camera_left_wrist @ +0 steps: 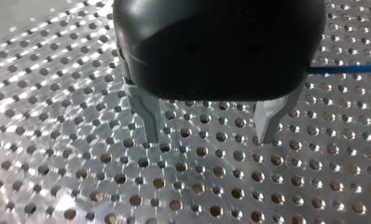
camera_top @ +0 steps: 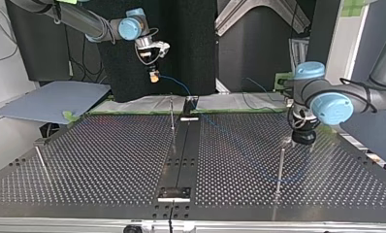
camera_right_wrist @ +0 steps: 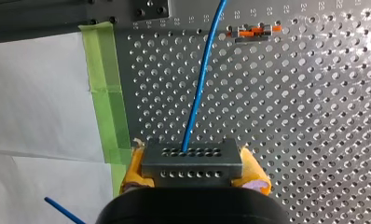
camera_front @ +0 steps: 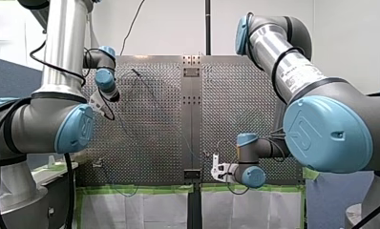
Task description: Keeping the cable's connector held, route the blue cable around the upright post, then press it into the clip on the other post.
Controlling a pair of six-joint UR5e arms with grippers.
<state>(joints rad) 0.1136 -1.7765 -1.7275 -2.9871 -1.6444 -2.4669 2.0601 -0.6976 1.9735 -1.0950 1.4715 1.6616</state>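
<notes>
We are holding the connector (camera_right_wrist: 192, 166) in our right gripper (camera_right_wrist: 191, 159), its yellow pads (camera_right_wrist: 133, 164) clamping the block's two short ends, so its long axis is lying across the fingers. The blue cable (camera_right_wrist: 200, 84) is leaving the connector's far face and pointing straight ahead of the gripper over the perforated table (camera_right_wrist: 314, 116), toward an orange-and-grey part (camera_right_wrist: 254, 31), with green tape (camera_right_wrist: 104, 88) edging the table beside it.

The top view is showing us what that wrist view is not. There the right gripper is hanging well above the table's edge nearest the arms, and the cable is drooping down and trailing across the plate toward the foot of the upright post (camera_top: 280, 165) at that view's right. Our left gripper (camera_top: 303, 137) is hovering just beside that post's top. In its own wrist view its metal fingers (camera_left_wrist: 148, 119) are standing apart with only bare table between them, and the cable is running past beside the gripper.
</notes>
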